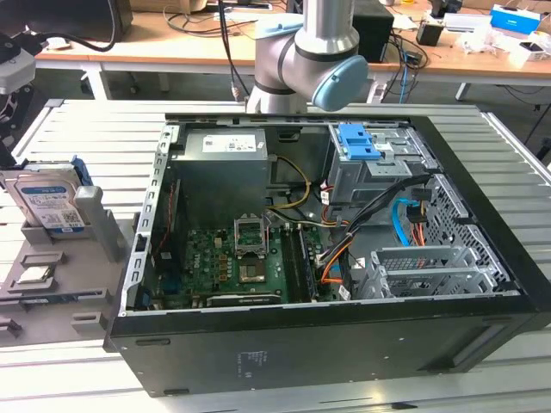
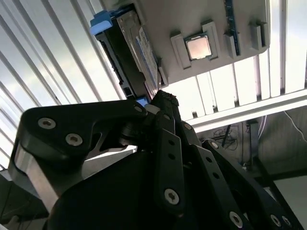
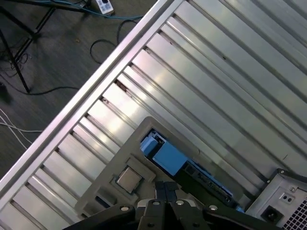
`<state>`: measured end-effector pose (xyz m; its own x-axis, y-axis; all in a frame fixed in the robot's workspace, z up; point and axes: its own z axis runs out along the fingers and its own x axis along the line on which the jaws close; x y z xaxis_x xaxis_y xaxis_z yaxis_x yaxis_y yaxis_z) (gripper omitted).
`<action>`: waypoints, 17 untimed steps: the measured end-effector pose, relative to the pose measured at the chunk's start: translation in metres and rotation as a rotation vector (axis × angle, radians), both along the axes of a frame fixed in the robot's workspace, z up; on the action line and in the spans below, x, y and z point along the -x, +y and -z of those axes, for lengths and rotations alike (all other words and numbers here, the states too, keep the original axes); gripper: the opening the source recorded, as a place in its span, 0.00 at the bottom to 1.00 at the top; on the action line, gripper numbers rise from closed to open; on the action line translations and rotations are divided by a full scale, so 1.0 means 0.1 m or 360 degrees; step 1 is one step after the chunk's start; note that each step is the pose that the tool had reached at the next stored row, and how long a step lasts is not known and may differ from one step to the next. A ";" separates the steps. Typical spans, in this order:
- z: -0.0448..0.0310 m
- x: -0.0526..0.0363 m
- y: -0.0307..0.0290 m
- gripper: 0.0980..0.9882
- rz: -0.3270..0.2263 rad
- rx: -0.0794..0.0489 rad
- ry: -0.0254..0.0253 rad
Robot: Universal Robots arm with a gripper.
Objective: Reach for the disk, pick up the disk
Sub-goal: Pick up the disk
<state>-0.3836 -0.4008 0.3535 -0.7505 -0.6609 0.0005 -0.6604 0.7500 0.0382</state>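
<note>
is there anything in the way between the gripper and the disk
Nothing visible does. In the second wrist view the gripper points toward the disk, which stands on edge in its grey holder. The chip lies off to one side in its own recess.

No legible print, disk (image 1: 45, 200) included.

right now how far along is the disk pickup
Reach partly done: in the second wrist view the gripper points at the silver-grey metal hard drive with the blue rail frame, apart from it. Nothing in hand: the drive stands in its grey holder. Grip and lift remain.
</note>
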 end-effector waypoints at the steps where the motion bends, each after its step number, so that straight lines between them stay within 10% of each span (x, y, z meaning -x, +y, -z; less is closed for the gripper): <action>1: 0.000 0.000 0.000 0.01 -0.0011 0.0000 -0.00001; 17: 0.000 0.000 0.000 0.01 -0.0254 0.0000 -0.00001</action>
<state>-0.3836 -0.4008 0.3535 -0.6357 -0.7719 0.0005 -0.7714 0.6352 0.0382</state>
